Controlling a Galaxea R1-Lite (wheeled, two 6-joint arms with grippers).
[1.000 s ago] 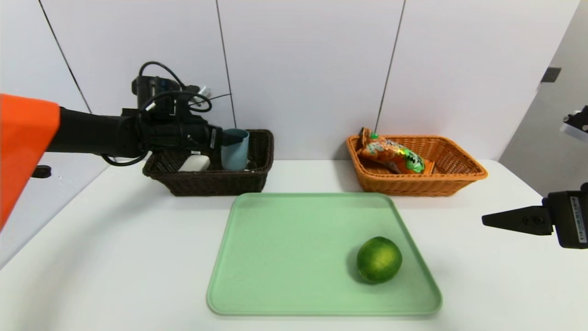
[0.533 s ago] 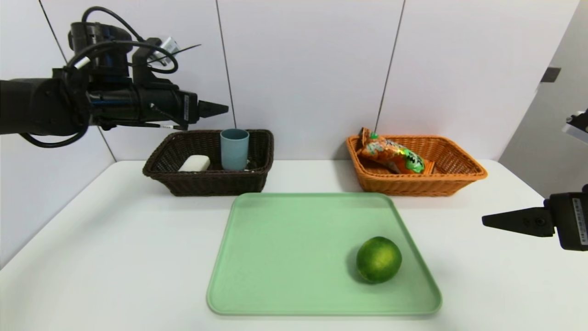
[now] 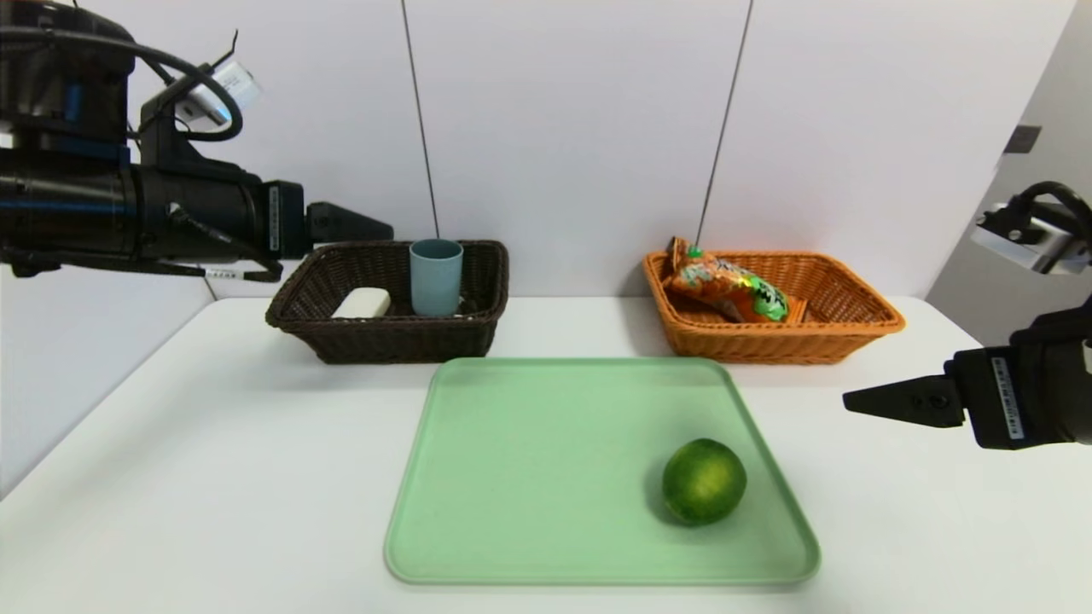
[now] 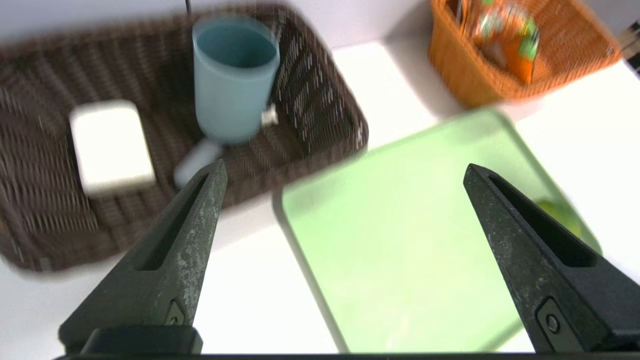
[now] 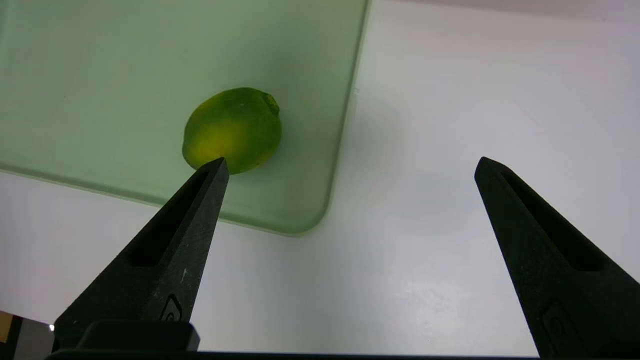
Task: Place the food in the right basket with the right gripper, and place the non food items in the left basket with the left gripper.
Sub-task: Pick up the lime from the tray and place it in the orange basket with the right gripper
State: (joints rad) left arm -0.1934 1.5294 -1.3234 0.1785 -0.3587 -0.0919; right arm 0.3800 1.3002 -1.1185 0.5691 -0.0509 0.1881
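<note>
A green citrus fruit [image 3: 704,481] is seen on a green tray [image 3: 546,477] on the bench [image 3: 213,477]. The left end effector [image 3: 375,228] is held spread and empty above the dark basket [image 3: 384,337], the right end effector [image 3: 862,401] spread beside the tray.

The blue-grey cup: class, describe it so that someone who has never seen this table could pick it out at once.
Find the dark brown basket at the table's far left. Inside it, the blue-grey cup stands upright toward its right end, beside a white block. It is the only tall, open-topped thing in either basket.
</note>
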